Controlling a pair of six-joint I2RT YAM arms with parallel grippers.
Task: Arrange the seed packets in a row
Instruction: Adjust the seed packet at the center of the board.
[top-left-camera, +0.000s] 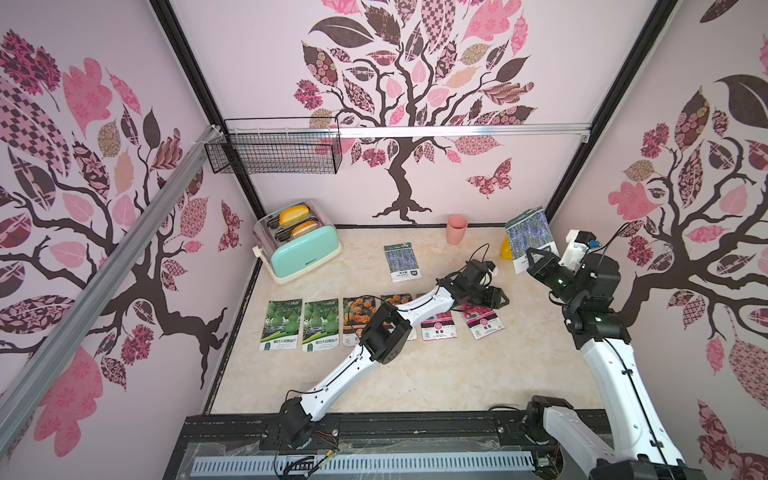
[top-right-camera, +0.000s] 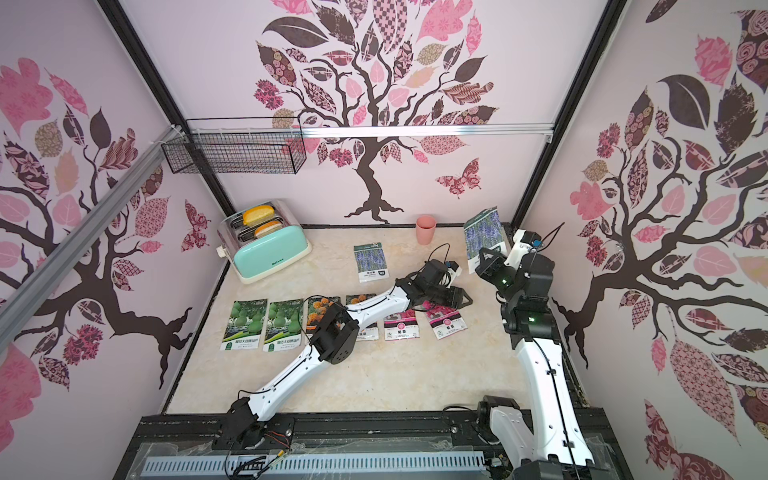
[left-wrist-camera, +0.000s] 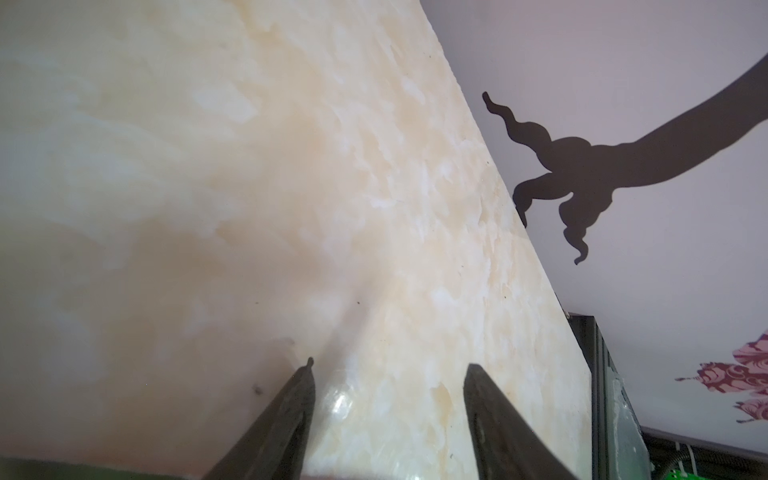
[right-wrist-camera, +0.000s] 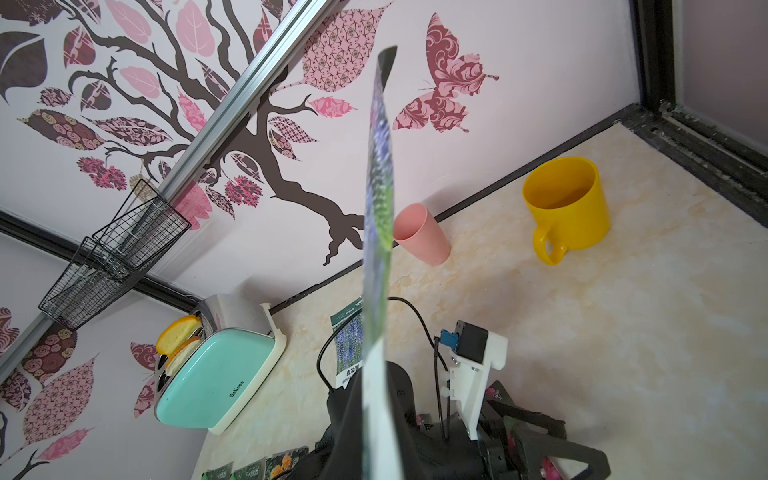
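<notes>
Row first: six seed packets (top-left-camera: 321, 318) lie flat, side by side, on the table (top-left-camera: 415, 374). They are the gourd pair (top-left-camera: 281, 318), the marigold pair (top-left-camera: 355, 313) and the magenta pair (top-left-camera: 482, 323). Each has its long axis running near to far, with the white strip at the near end.

The left arm (top-left-camera: 357, 365) slants across the marigolds. The left gripper (top-left-camera: 500, 299) hangs at the far edge of the outermost magenta packet. Its jaws are partway apart, and its wrist view shows only bare table between them.

Past the row and only a little apart from it, one lavender packet (top-left-camera: 402, 262) lies flat. Farther back, by the right-hand corner, the right gripper (top-left-camera: 534, 259) is clamped tight on the white end of the other lavender packet (top-left-camera: 530, 232). It holds that packet aloft and up on end, picture end uppermost.

The free place is just right of the magenta pair, so it lies nearer and lower than that hand. I'd judge the right arm (top-left-camera: 611, 374) the closer one for it. The packet must be tipped flat first, and the left gripper crowds that spot.
</notes>
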